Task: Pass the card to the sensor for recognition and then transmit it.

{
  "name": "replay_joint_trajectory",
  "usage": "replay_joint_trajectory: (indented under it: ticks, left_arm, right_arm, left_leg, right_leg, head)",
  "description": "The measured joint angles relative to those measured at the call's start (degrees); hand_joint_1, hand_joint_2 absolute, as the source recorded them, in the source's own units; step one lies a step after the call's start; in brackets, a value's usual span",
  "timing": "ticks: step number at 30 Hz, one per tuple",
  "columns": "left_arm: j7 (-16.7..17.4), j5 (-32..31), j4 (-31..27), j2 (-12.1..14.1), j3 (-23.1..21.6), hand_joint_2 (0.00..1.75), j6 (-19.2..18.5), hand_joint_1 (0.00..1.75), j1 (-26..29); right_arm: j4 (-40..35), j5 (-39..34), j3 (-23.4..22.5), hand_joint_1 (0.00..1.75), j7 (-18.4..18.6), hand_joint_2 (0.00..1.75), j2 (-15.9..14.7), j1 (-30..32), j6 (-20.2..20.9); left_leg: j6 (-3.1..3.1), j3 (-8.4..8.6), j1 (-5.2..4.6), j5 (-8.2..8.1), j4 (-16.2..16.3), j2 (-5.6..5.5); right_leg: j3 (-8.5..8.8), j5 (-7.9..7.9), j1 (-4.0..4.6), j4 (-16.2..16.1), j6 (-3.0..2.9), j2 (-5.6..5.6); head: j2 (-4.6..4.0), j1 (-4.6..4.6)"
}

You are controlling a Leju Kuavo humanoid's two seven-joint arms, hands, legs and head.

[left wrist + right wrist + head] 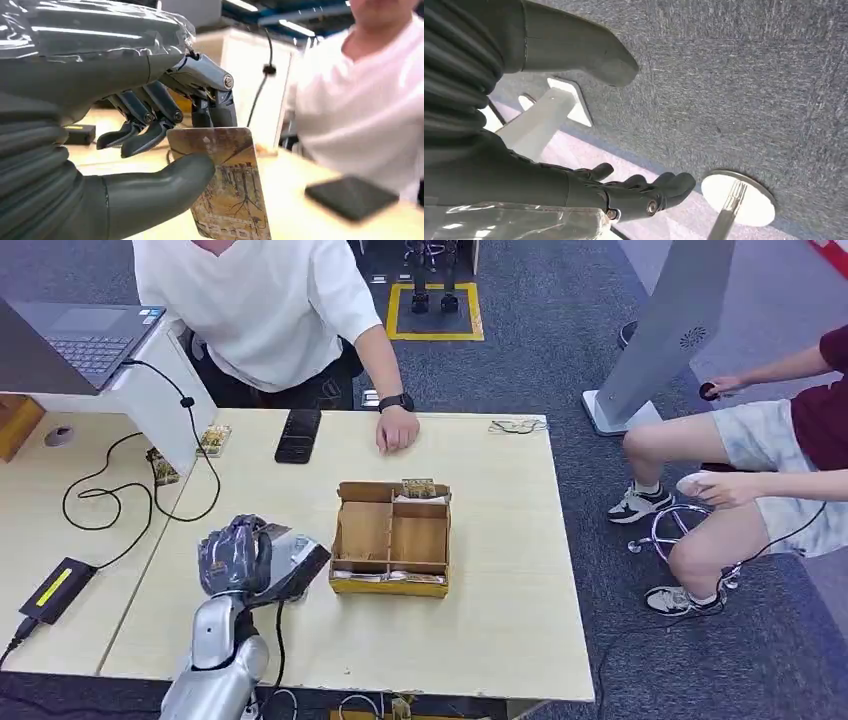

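Note:
My left hand (240, 555) hovers over the table's near left part, just left of a wooden compartment box (392, 538). It pinches a card (227, 190) printed with a brownish painting between the thumb (165, 182) and the darker fingers (150, 135), and the card stands roughly upright. A flat black device (298, 435) lies at the far side of the table and appears blurred in the left wrist view (352, 197). Another black device with a yellow-green strip (55, 588) lies on the adjoining table to the left. My right hand (624, 192) hangs above the carpet, fingers apart and empty.
The box holds more cards (418, 487) in its compartments. A person in a white shirt (260, 300) leans over the far edge with a hand (397, 428) on the table. Another person (760, 460) sits to the right. A laptop (85, 335) and cables (130, 495) lie at the left.

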Motion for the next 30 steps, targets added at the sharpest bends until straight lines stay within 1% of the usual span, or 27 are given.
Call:
replay_joint_trajectory:
  ticks: [3,6,7,14,17,24,30]
  left_arm:
    - [2.9,-4.2,1.7,1.3,-2.0,1.75,-0.2,1.75,-0.1]
    - [3.9,-5.7,3.1,2.4,-3.3,1.75,-0.6,1.75,-0.2]
    - [3.9,-5.8,3.3,2.6,-3.5,1.75,-0.7,1.75,-0.2]
    - [4.2,-6.8,5.1,3.8,-4.5,1.75,-4.7,1.75,-0.3]
    - [3.4,-6.1,5.7,4.3,-4.5,1.75,-5.9,1.75,-0.1]
    - [3.4,-5.2,6.3,4.4,-5.1,1.75,-6.3,1.75,-0.1]
    - [2.6,-3.9,6.3,4.4,-5.2,1.75,-6.4,1.75,-0.1]
  right_arm:
    - [0.0,0.0,0.2,0.0,0.0,1.75,-0.2,0.0,0.6]
    - [-0.1,0.0,0.2,0.0,0.0,1.75,-0.3,0.0,0.8]
    - [-0.1,0.0,0.2,0.0,0.0,1.75,-0.4,0.0,0.9]
    - [-0.2,0.0,0.2,0.0,0.1,1.75,-0.5,0.0,1.3]
    - [-0.2,0.0,0.3,0.0,0.1,1.75,-0.6,0.0,1.3]
    - [-0.2,0.0,0.4,0.0,0.3,1.75,-0.7,0.0,1.2]
    - [-0.4,0.0,0.4,0.0,0.3,1.75,-0.7,0.0,1.2]
  left_leg:
    - [0.0,0.0,0.0,0.0,0.0,-0.02]
    - [0.0,0.01,0.0,0.0,0.0,0.0]
    - [0.0,0.01,0.0,0.0,0.0,0.0]
    - [0.0,0.03,0.0,0.0,0.0,-0.01]
    - [0.0,0.03,0.0,0.01,0.0,-0.04]
    - [0.0,0.05,0.0,0.01,0.0,-0.04]
    - [0.03,0.07,0.0,0.02,0.0,-0.04]
  right_leg:
    - [0.01,0.0,0.0,0.0,0.0,-0.01]
    - [0.0,0.0,0.0,0.0,0.0,0.01]
    - [0.01,0.0,0.0,0.0,0.0,0.0]
    - [0.05,0.01,0.0,0.0,0.01,-0.01]
    - [0.07,0.01,0.0,0.0,0.01,-0.04]
    - [0.1,0.01,0.0,0.0,0.01,-0.03]
    - [0.14,0.01,0.0,0.0,0.02,-0.04]
  head:
    - [0.0,0.02]
    - [0.0,-0.02]
    - [0.0,0.02]
    - [0.0,0.0]
    - [0.0,0.0]
    - [0.0,0.0]
    - [0.0,0.0]
